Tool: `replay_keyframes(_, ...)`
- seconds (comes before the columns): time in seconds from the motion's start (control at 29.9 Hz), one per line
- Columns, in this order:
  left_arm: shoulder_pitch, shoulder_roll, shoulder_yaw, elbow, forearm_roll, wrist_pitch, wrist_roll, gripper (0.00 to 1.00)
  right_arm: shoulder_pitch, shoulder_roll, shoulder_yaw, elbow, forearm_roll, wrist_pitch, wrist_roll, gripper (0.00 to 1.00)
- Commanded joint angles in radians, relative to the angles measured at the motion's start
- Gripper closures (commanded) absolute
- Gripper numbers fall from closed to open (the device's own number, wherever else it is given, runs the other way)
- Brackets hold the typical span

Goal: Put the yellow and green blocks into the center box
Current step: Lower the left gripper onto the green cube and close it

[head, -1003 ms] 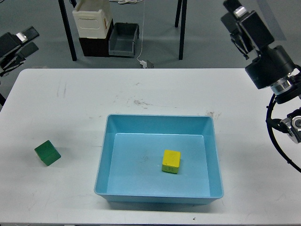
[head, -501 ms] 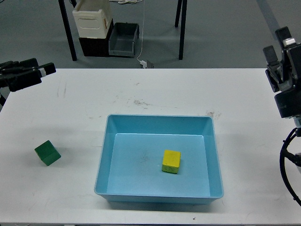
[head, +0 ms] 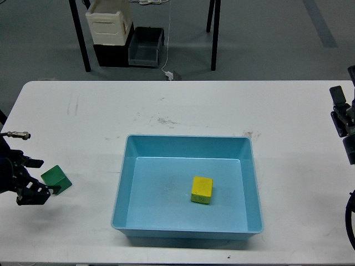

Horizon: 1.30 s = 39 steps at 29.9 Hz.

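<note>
Head view of the table (head: pixel 183 102) during the block-sorting task. We see the blue center box (head: pixel 187 230) standing near the front middle of the table, with the yellow block (head: pixel 202 190) lying on its floor, a little right of the middle and clear of all four walls; that half of the task reads as done. The green block (head: pixel 56 179) sits tilted on the table near the left edge, well apart from the box.

Our left gripper (head: pixel 37 178) reaches in from the left edge, low and just beside the green block. Its two dark fingers stand apart, one above and one below the block's left side, so we read it as spread wide and not yet closed on anything; whether a finger already touches the block we cannot tell. Our right gripper (head: pixel 343 117) shows only partly at the right edge, well away from both blocks, and its fingers cannot be made out.

We judge the step in hand to be the approach to the green block. The next move calls for setting the fingers squarely across two opposite faces of the tilted block, closing on it, lifting it clear of the box's near wall, and releasing it beside the yellow block.
</note>
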Motion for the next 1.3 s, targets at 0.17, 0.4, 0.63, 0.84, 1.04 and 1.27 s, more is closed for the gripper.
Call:
replay_keyframes(0.17, -0.072, -0.082, 0.087, 0.140, 0.000, -0.001, 0.000, 0.04, -0.037, 0.000, -0.001, 0.014, 0.000, 0.001, 0.014, 0.02)
replay_keyframes(0.4, -0.109, -0.123, 0.142, 0.197, 0.000, 0.000, 0.000, 0.04, -0.079, 0.000, -0.003, 0.058, 0.000, 0.001, 0.045, 0.02)
replay_keyframes(0.63, -0.118, -0.179, 0.150, 0.250, 0.000, 0.002, 0.000, 0.04, -0.094, 0.000, -0.001, 0.060, 0.001, -0.001, 0.048, 0.02)
replay_keyframes(0.84, -0.118, -0.186, 0.151, 0.260, 0.000, 0.002, 0.000, 0.20, -0.095, 0.000, 0.002, 0.058, 0.001, -0.006, 0.048, 0.02)
replay_keyframes(1.04, -0.117, -0.190, 0.151, 0.261, 0.000, 0.005, 0.000, 0.40, -0.095, 0.000, 0.005, 0.057, 0.001, -0.009, 0.048, 0.02)
replay_keyframes(1.27, -0.118, -0.205, 0.176, 0.293, 0.000, 0.010, 0.000, 0.69, -0.095, 0.000, 0.011, 0.057, 0.001, -0.009, 0.048, 0.02)
